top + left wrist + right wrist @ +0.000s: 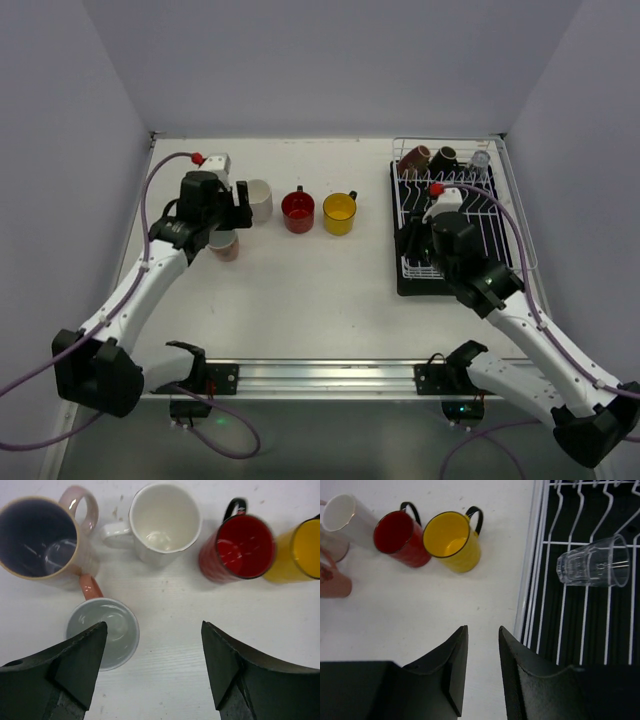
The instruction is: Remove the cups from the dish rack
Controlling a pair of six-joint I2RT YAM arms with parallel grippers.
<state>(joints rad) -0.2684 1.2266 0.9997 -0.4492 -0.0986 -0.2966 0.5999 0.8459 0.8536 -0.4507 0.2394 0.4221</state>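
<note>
The white wire dish rack (505,215) on its black tray stands at the right. A brown mug (415,158), a black mug (443,158) and a clear glass (480,160) sit at its far end. Another clear glass (592,562) lies on its side on the wires. On the table stand a white mug (162,522), red mug (240,547), yellow mug (300,550), pale mug with purple inside (37,540) and small pink cup (105,632). My left gripper (154,630) is open and empty above the table beside the pink cup. My right gripper (484,630) is narrowly open and empty, just left of the rack's rim (530,580).
The unloaded mugs form a row across the middle left of the table, the red mug (298,211) and yellow mug (340,212) nearest the rack. Grey walls close the table on three sides. A metal rail (320,375) runs along the near edge.
</note>
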